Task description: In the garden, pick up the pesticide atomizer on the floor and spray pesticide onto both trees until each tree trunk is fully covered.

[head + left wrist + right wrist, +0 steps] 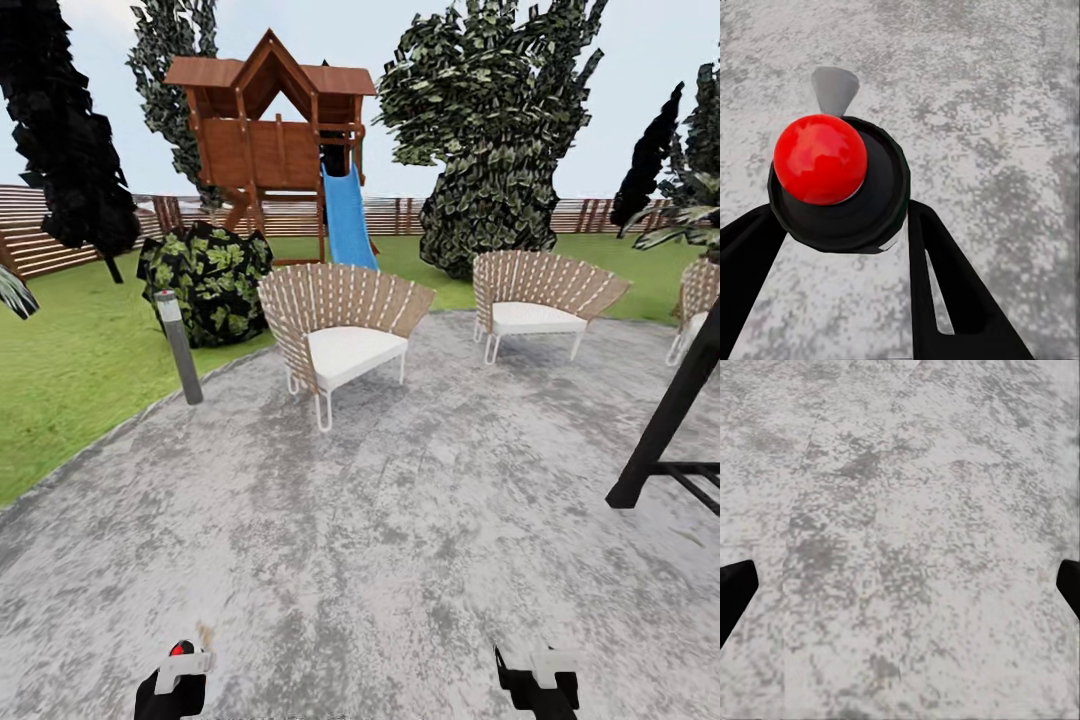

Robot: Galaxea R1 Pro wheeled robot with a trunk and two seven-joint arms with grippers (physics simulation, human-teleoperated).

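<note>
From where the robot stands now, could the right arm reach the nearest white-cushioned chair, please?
Probably not. The right pincer hangs open low by the robot over grey paving, and the chair sits well ahead across a bare stretch of it. Nothing blocks the way; the base would need to drive closer.

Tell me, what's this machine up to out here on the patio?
The robot stands on grey paving in a garden, facing two wicker chairs and a wooden playhouse with a blue slide. Its left gripper is shut on a spray bottle with a red top. The right gripper is open and holds nothing. It is not spraying anything.
</note>
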